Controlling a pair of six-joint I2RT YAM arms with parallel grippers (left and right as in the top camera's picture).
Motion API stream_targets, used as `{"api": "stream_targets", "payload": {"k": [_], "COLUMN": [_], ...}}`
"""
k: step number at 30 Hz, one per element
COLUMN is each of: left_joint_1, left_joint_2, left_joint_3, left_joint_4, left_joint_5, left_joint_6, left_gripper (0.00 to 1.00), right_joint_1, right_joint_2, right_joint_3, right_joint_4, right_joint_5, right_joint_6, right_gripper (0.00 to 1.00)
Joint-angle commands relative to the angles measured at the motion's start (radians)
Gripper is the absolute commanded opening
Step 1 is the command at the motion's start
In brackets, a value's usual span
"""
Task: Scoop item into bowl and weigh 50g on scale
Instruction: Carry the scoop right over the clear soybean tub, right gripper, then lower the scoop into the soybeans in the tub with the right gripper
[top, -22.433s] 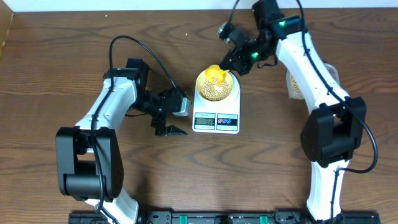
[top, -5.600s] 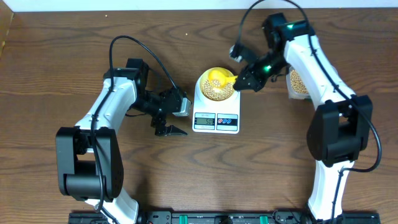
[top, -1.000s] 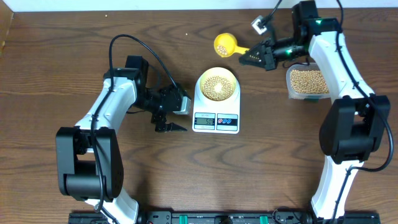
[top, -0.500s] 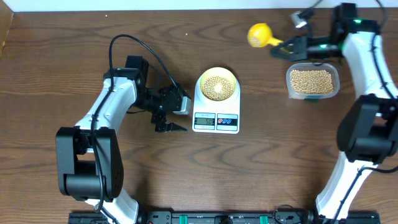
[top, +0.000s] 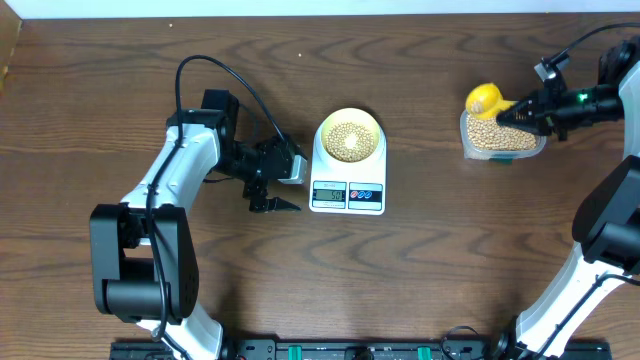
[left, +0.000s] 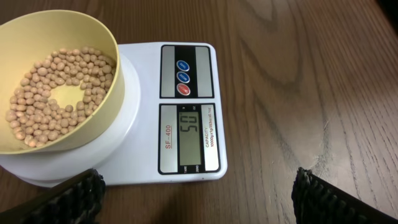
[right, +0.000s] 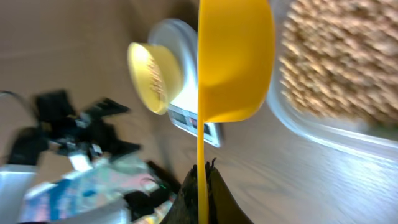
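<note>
The pale-yellow bowl (top: 349, 135) holds a layer of tan beans (left: 56, 87) and sits on the white scale (top: 347, 190). The scale's display (left: 189, 124) reads 50. My left gripper (top: 283, 186) stands open just left of the scale, its black fingers (left: 74, 198) wide apart with nothing between them. At the far right my right gripper (top: 522, 113) is shut on the thin handle of a yellow scoop (top: 484, 100). The scoop's cup (right: 233, 62) is turned on its side at the left rim of a clear tub of beans (top: 503, 135).
The right wrist view is motion-blurred; it shows the tub (right: 336, 68) on the right and the bowl (right: 155, 68) and scale (right: 186, 112) further off. Brown wooden table (top: 420, 270) lies all around; the left arm's cable loops behind it.
My right gripper has carried the scoop from behind the scale rightwards to the tub's left rim. The left arm, bowl and scale have stayed put.
</note>
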Motion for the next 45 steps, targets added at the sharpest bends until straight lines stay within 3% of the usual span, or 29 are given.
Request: {"api": "stream_targets", "payload": {"k": [1, 6, 10, 16, 23, 29, 39, 45], "left_joint_1": [0.003, 0.003, 0.003, 0.003, 0.003, 0.003, 0.003, 0.003], "left_joint_2": [-0.007, -0.007, -0.007, -0.007, -0.007, -0.007, -0.007, -0.007], "left_joint_3": [-0.006, -0.006, -0.006, -0.006, -0.006, -0.006, -0.006, -0.006], "left_joint_4": [-0.006, -0.006, -0.006, -0.006, -0.006, -0.006, -0.006, -0.006], "left_joint_5": [0.019, 0.019, 0.019, 0.019, 0.019, 0.019, 0.019, 0.018], "left_joint_6": [0.017, 0.017, 0.017, 0.017, 0.017, 0.017, 0.017, 0.017], "left_gripper": [0.98, 0.98, 0.98, 0.98, 0.98, 0.98, 0.98, 0.98], "right_joint_1": [-0.006, 0.002, 0.035, 0.123, 0.219, 0.268, 0.283, 0.270], "right_joint_2": [-0.008, -0.008, -0.008, -0.008, -0.008, -0.008, -0.008, -0.008], "right_joint_3": [0.068, 0.090, 0.089, 0.089, 0.089, 0.089, 0.089, 0.090], "right_joint_4": [-0.035, -0.021, -0.003, 0.013, 0.060, 0.072, 0.122, 0.087], "right_joint_5": [0.237, 0.458, 0.485, 0.743, 0.797, 0.961, 0.969, 0.776], "right_joint_6": [-0.040, 0.068, 0.062, 0.062, -0.017, -0.015, -0.016, -0.114], "right_gripper": [0.01, 0.01, 0.01, 0.01, 0.01, 0.01, 0.01, 0.01]}}
